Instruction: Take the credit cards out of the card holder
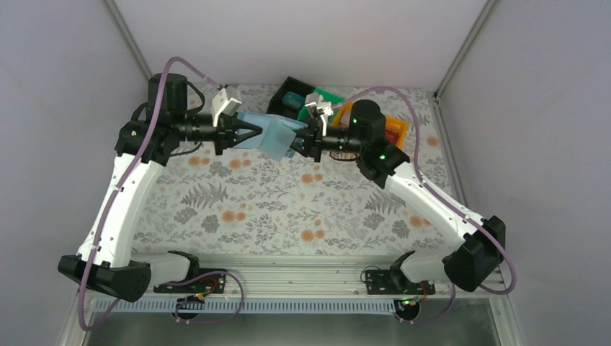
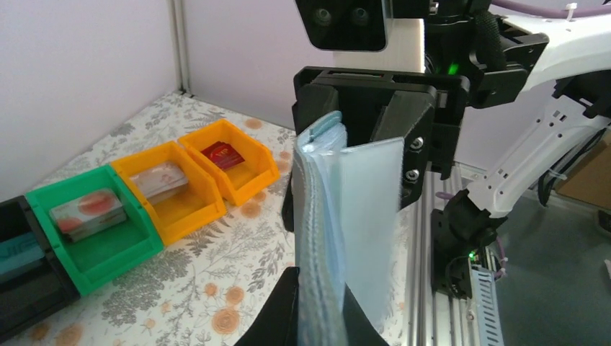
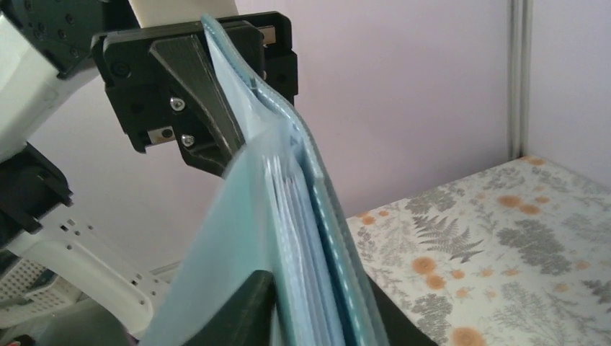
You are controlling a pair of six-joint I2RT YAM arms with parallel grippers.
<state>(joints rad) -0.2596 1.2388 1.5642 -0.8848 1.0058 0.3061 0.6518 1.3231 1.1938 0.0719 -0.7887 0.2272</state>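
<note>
Floral-cloth table (image 1: 288, 209), both arms reaching to its far middle. Along the far edge stands a row of bins: black bin (image 2: 36, 295), green bin (image 2: 108, 263), then two orange bins (image 2: 189, 216).

The card holder (image 2: 324, 238) hangs in the air above the table, well clear of the cloth and just in front of the bins, stretched between the two tools. It stands on edge, partly folded, one lighter flap splayed outward.

The left gripper (image 1: 253, 132) is clamped tight on one end of the card holder. The right gripper (image 2: 360, 122) straddles the opposite end, jaws part-way apart, one finger on each side (whether they press the holder, we cannot tell).

Inside the fold we see pale layered edges; cards or pockets, we cannot say.

In the bins:
- red card (image 2: 225, 154), end orange bin
- pale card (image 2: 160, 179) with red marks, orange bin beside the green
- second pale card (image 2: 86, 209), green bin
- teal card (image 2: 18, 252), black bin
</note>
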